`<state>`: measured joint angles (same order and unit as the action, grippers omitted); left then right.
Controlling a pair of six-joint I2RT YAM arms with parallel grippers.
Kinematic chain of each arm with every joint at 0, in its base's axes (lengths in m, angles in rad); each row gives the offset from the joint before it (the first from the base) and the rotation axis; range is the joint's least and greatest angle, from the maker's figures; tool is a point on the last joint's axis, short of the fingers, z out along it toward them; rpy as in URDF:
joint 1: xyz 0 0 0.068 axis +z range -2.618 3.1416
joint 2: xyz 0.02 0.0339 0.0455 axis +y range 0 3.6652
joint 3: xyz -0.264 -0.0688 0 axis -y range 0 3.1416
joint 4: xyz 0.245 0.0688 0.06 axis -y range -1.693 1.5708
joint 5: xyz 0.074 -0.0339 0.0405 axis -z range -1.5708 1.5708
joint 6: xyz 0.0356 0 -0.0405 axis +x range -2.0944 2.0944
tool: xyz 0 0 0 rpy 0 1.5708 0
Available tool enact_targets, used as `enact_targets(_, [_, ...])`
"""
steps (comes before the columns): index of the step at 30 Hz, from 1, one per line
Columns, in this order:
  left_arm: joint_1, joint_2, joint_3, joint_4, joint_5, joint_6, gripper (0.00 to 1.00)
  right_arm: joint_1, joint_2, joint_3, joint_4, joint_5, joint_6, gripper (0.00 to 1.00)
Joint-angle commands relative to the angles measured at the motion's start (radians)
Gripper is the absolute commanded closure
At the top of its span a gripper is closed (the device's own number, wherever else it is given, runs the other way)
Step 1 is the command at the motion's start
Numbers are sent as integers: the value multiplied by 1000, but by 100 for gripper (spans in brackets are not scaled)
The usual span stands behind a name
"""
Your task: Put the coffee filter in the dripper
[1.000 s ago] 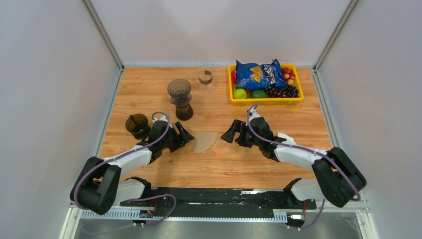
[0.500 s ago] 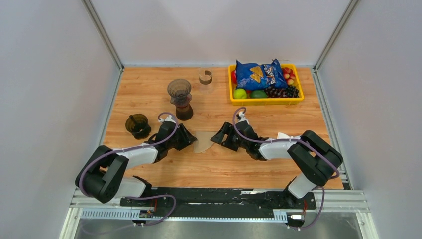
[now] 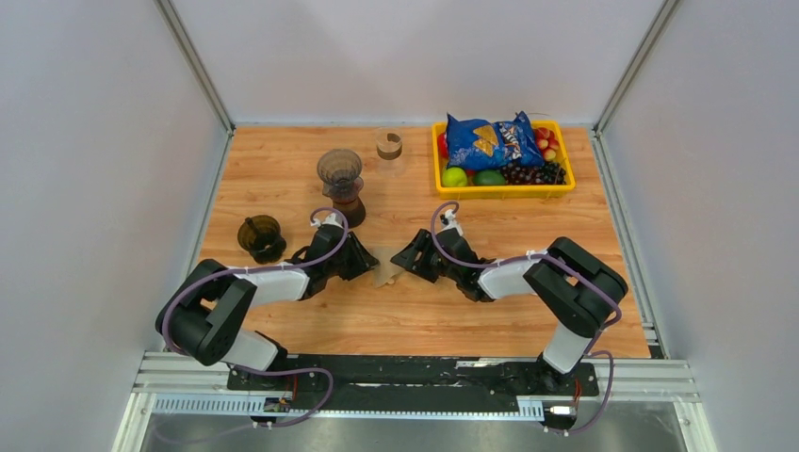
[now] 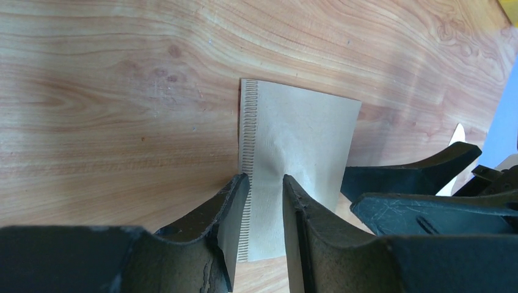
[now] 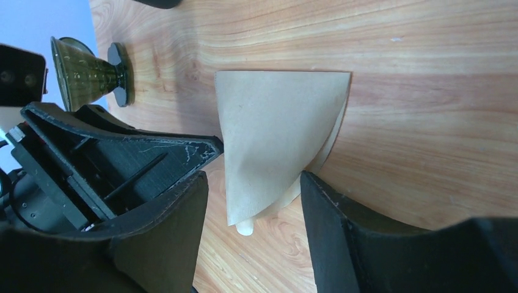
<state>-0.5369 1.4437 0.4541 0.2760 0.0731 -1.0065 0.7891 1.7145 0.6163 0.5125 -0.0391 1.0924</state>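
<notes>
To us the table [image 4: 91, 91] looks like wood-grain board with a smooth, faintly shiny finish. The coffee filter [image 4: 299, 140] is matt tan paper, with a rough crimp along one edge. The left gripper [image 4: 266, 186] and right gripper [image 5: 254, 177] are both matt black plastic, scuffed with fine scratches. The dripper [image 5: 82, 70] is glossy, smoky and see-through. We can't tell if it's glass or plastic.
</notes>
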Motion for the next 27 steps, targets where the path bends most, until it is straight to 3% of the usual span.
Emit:
enact_targets(1, [-10, 34, -2, -94, -20, 23, 62, 19, -2, 20, 114, -10, -46, 39])
enact_targets(10, [-17, 51, 10, -104, -10, 26, 63, 22, 13, 44, 184, -64, -70, 40])
enact_targets(16, [-21, 56, 14, -102, 3, 23, 63, 27, 69, 70, 178, -69, -67, 46])
enact_targets(19, [-24, 57, 14, -101, 6, 23, 63, 28, 85, 79, 176, -61, -71, 55])
enact_targets(27, [-25, 24, 3, -109, 13, 27, 62, 29, 19, 85, 108, -4, -200, 93])
